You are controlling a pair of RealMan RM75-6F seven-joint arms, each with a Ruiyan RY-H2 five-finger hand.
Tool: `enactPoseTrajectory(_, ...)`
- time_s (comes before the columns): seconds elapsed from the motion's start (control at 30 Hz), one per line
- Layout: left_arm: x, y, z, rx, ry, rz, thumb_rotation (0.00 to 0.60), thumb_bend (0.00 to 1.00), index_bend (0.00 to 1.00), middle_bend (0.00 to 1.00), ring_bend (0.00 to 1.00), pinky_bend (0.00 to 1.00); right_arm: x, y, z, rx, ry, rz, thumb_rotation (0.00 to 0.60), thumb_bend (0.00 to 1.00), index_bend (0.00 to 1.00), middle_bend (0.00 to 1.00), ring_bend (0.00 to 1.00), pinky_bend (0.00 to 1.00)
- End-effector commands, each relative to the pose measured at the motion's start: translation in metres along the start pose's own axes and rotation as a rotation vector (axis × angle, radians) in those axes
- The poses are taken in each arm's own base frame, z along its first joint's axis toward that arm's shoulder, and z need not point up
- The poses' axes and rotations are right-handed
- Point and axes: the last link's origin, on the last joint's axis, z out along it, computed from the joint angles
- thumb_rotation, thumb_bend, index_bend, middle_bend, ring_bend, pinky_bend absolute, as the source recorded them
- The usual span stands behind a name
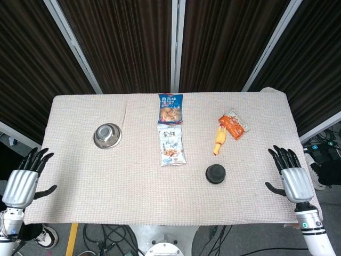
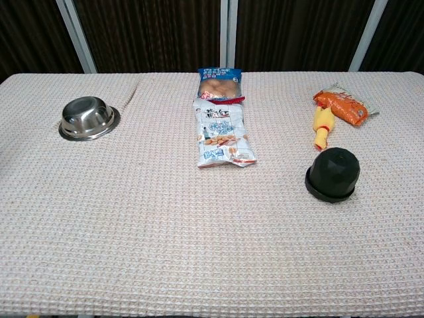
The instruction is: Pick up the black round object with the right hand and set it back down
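black round object (image 1: 216, 174) one; snack bags three; bowl (image 1: 107, 135) one.

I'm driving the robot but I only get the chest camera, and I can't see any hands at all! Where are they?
Observer: Your right hand is at the table's right edge, nearer the robot than the black round object and not touching it.
Operator: Is it holding anything?
Observer: No, its fingers are apart and nothing is in them.
Operator: And the other hand?
Observer: The left hand is off the table's left front corner, fingers apart too, holding nothing.
Operator: Is that one close to the shiny bowl?
Observer: No. The steel bowl sits farther back on the cloth, well apart from the left hand.
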Motion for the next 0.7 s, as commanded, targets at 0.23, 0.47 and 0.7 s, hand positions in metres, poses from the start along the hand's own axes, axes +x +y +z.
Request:
enactPoseTrajectory(0.23,0.000,0.001,0.001,-0.001,0.000,-0.002,0.600,0.06,0.14,0.08,0.00,0.18,-0.005,0.001,0.001,-0.008,-0.021,0.006,0.600,0.07,0.00,0.02,0.00,0.00)
enactPoseTrajectory(0.47,0.001,0.002,0.004,-0.007,-0.002,-0.005,0.600,0.06,0.14,0.08,0.00,0.18,-0.018,0.000,0.002,-0.013,-0.073,0.035,0.600,0.06,0.00,0.04,0.00,0.00)
enactPoseTrajectory(0.7,0.003,-0.001,0.002,-0.008,-0.008,-0.005,0.600,0.06,0.14,0.08,0.00,0.18,-0.040,-0.008,0.013,0.007,-0.136,0.086,0.600,0.05,0.00,0.04,0.00,0.00)
